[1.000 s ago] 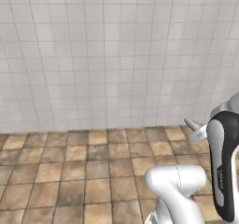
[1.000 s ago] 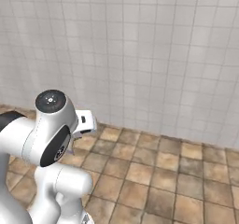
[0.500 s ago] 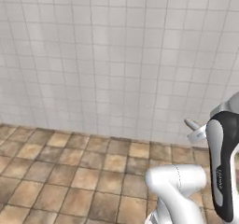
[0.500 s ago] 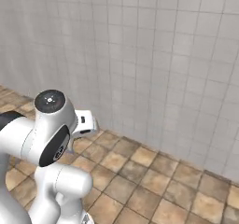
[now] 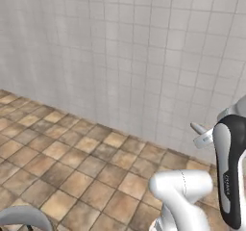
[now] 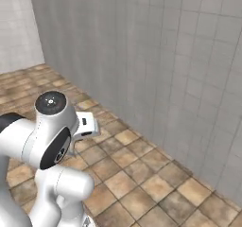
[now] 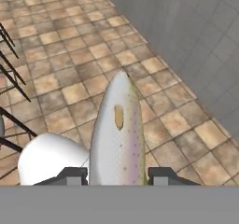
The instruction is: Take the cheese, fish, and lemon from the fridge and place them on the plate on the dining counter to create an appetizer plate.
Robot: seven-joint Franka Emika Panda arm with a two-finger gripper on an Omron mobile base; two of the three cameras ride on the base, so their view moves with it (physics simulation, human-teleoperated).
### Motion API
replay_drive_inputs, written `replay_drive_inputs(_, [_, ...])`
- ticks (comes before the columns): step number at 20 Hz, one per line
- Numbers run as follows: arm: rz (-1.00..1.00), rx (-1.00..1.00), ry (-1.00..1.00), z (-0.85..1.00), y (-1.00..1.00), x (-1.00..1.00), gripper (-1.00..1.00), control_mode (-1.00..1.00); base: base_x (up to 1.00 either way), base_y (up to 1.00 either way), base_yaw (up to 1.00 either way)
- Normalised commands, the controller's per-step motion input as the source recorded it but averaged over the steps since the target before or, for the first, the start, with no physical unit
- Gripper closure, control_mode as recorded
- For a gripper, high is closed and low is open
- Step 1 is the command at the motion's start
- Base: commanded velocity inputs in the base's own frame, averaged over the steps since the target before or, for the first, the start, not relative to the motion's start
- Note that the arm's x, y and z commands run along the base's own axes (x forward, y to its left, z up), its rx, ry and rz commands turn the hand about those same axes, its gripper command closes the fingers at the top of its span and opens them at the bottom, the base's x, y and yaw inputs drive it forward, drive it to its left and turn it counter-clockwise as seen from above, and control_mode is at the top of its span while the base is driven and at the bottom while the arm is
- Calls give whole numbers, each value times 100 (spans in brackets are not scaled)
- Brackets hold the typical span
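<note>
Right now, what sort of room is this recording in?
Probably a kitchen or similar tiled room: a pale tiled wall meets a brown stone-tile floor, and the fingers hold a fish. No counters or appliances are visible here.

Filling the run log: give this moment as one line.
phase: carrying | pincer: shut on fish | surroundings: tiled wall, tile floor
</note>
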Motion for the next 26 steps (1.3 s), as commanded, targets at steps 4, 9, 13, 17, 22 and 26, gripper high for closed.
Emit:
replay_drive_inputs(4, [0, 0, 0, 0, 0, 0, 100, 100, 64, 33, 59])
replay_drive_inputs(9, [0, 0, 0, 0, 0, 0, 100, 100, 70, 25, 59])
replay_drive_inputs(13, [0, 0, 0, 0, 0, 0, 100, 100, 88, 24, 56])
replay_drive_inputs(17, [0, 0, 0, 0, 0, 0, 100, 100, 100, 9, 50])
replay_drive_inputs(22, [0, 0, 0, 0, 0, 0, 100, 100, 100, -9, 37])
replay_drive_inputs(26, [0, 0, 0, 0, 0, 0, 100, 100, 100, -18, 29])
